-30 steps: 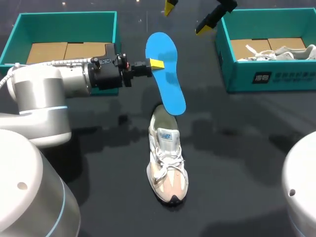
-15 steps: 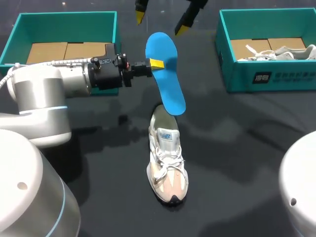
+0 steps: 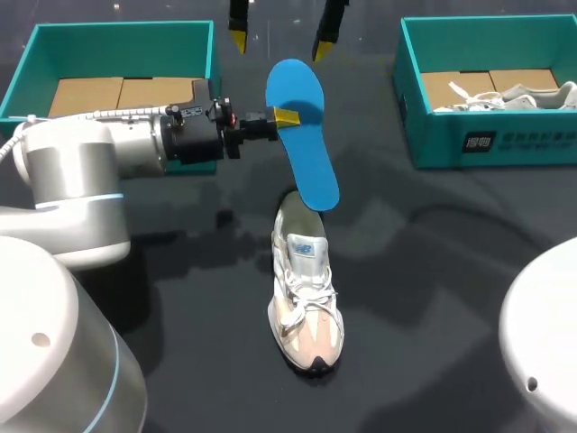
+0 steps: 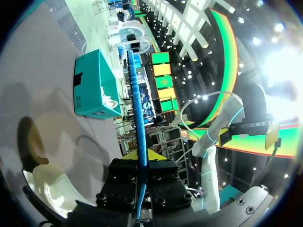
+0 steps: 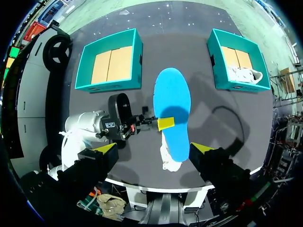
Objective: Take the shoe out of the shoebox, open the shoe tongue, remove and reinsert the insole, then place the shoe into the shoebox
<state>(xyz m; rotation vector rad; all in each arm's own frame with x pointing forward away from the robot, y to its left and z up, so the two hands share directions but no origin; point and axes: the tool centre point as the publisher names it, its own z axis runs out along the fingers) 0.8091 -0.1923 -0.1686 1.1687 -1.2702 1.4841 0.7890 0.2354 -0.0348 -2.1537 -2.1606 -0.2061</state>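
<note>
My left gripper (image 3: 287, 117) comes in from the left and is shut on the edge of a blue insole (image 3: 304, 144), held flat above the table. Below the insole's near end a white and beige sneaker (image 3: 305, 293) lies on the dark table, heel toward the insole. In the left wrist view the insole (image 4: 137, 104) shows edge-on between the fingers, with the sneaker (image 4: 52, 184) below. My right gripper (image 3: 279, 41) hangs open high above the far end of the insole. From the right wrist view, its own gripper (image 5: 154, 148) looks straight down on the insole (image 5: 173, 113).
A teal shoebox (image 3: 117, 32) with a cardboard bottom stands at the far left. A second teal shoebox (image 3: 487, 140) at the far right holds another white shoe (image 3: 527, 95). Bare table lies around the sneaker.
My right gripper has moved left along the far side, from near the right box to above the insole's far end. The left arm, insole and sneaker have not moved.
</note>
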